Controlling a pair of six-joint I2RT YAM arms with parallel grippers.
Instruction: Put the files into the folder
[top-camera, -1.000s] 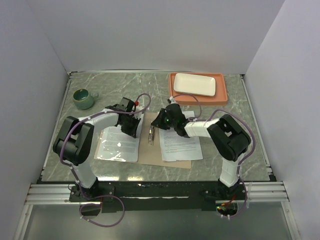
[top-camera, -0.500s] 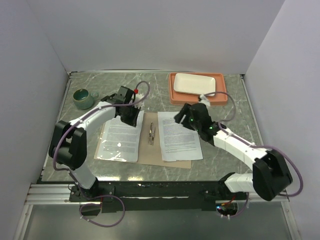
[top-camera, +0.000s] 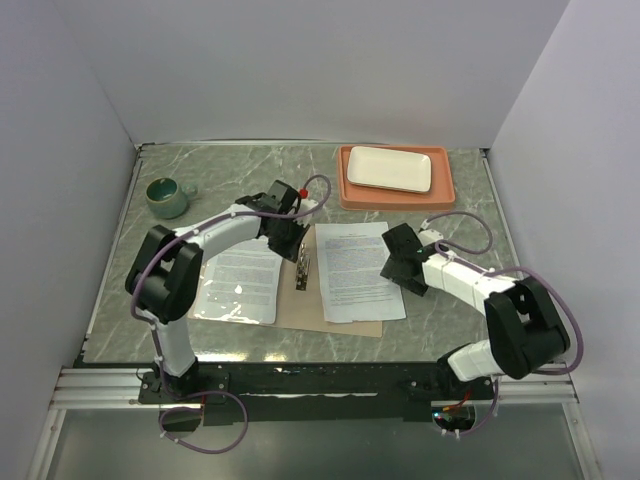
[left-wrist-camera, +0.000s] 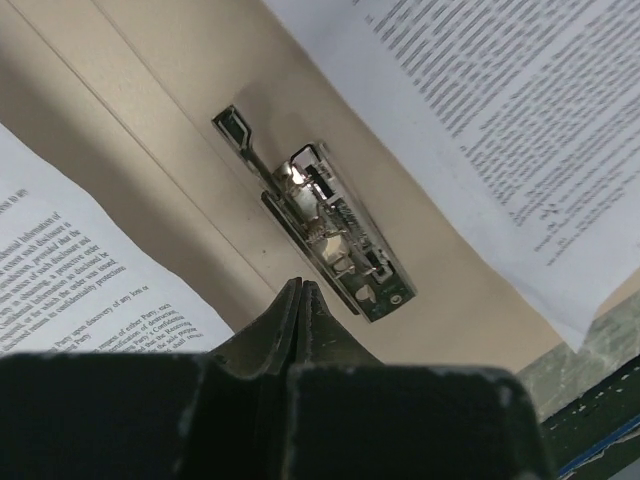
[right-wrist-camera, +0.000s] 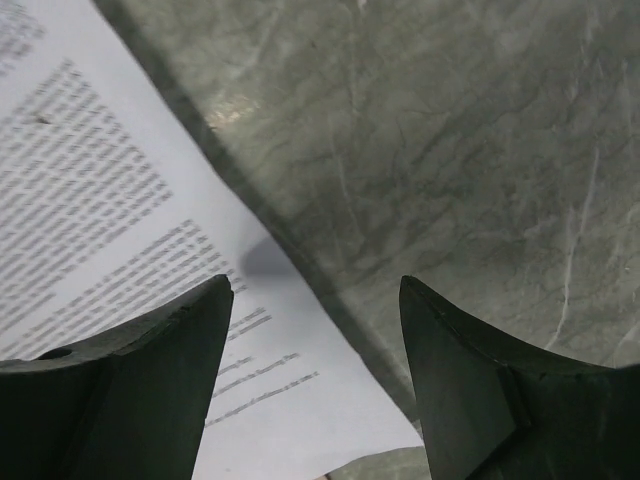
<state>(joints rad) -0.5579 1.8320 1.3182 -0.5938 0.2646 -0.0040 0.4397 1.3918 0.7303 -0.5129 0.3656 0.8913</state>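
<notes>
Nearest you, the folder (top-camera: 300, 308) lies opened flat on the table (top-camera: 220, 175), just ahead of the two arm bases. Both files rest on it, one to each half. The left sheet (top-camera: 240, 285) shows spots of glare, as a glossy sleeve would. The right sheet (top-camera: 355, 270) looks plain, and its outer edge seems to run past the cardboard onto the stone. Lying open like this, the folder gives you both halves and leaves the metal clip (left-wrist-camera: 320, 235) on the crease uncovered.

Your left gripper (left-wrist-camera: 300, 290) has its fingers pressed together and holds nothing. Its tips hang just short of the clip, between the two sheets. A closed point suits pushing on the clip or the crease, so that is likely its purpose there.

Your right gripper (right-wrist-camera: 315, 290) stands with its fingers spread wide and empty, over the outer edge of the right sheet where paper meets stone. From there it could nudge or pinch that overhanging edge.

The tabletop is grey-green with pale marble veining, smooth and slightly shiny. Farther back, well apart from the folder, sit an orange tray (top-camera: 445, 190) carrying a white plate (top-camera: 390, 168), and off to the left a green cup (top-camera: 168, 197). Plain pale walls (top-camera: 300, 70) close in three sides.
</notes>
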